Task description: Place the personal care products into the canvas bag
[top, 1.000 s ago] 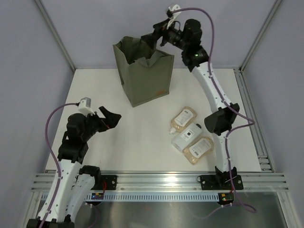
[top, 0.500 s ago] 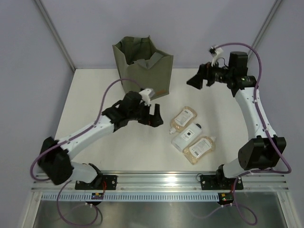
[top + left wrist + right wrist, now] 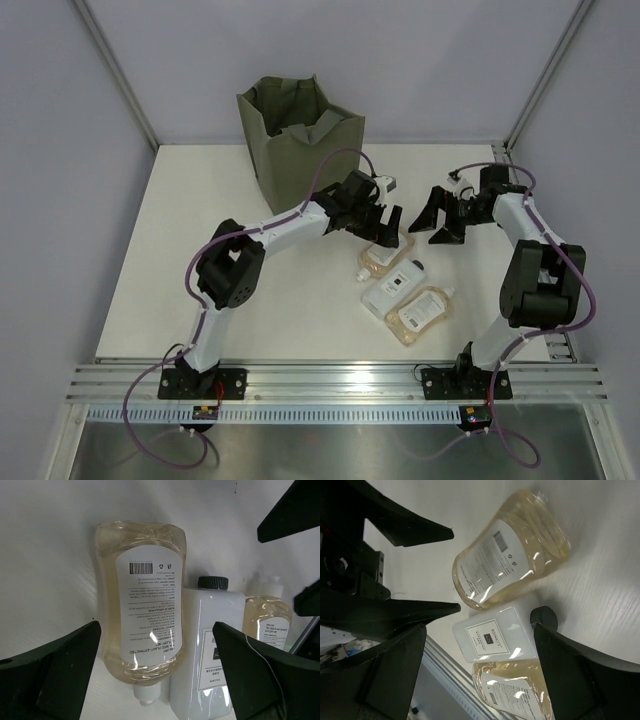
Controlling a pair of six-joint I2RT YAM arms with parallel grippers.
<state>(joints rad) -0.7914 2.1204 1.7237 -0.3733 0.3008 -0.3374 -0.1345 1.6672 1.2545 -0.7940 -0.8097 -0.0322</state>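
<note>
Leftmost, we see the upright olive-grey canvas bag (image 3: pixel 300 160) standing open-mouthed at the far side of the white tabletop (image 3: pixel 200 260). Right of it, our left hand (image 3: pixel 383 226) hangs over a clear pouch-shaped bottle of amber liquid with a white label (image 3: pixel 145 605), fingers spread wide, grasping nothing. Just beside that bottle lies a flat white black-capped bottle (image 3: pixel 210 640), then a second amber bottle (image 3: pixel 267 620). Farther right, our right hand (image 3: pixel 440 225) is likewise splayed and empty.
</note>
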